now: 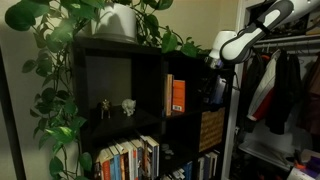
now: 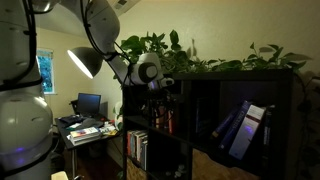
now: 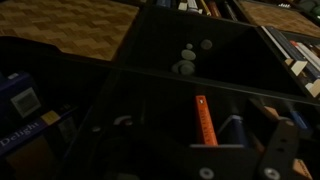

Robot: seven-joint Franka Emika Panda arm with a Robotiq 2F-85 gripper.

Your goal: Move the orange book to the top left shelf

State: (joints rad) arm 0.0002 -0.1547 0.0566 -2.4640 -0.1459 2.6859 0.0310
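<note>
Step in hand: the approach, with no grasp made yet. The bookcase (image 1: 163, 125) fills an exterior view, dark, with a plant (image 1: 100, 20) trailing over its top. The top left shelf (image 1: 110, 72), the wide cubby, holds only two small figurines (image 1: 128, 105) on its floor, so most of its width looks free. My end effector (image 1: 216, 92) hangs in front of the upper row, toward the right side of the case and apart from the book. Its fingers are wide apart; in the wrist view only dark parts of it show along the lower edge. The orange book (image 1: 178, 95) stands upright in the narrow cubby just right of the target shelf, beside other books at that cubby's left wall. The wrist view shows its spine (image 3: 203, 120) as a thin bright strip between my tool's two fingers. Judgement: the next move calls for staying lined up on the spine, and for keeping the fingers spread. I then reach into the cubby and close across the book's thickness. Risk: the cubby is tight and the book is slim, so a finger could catch the divider or tip the book over.
</note>
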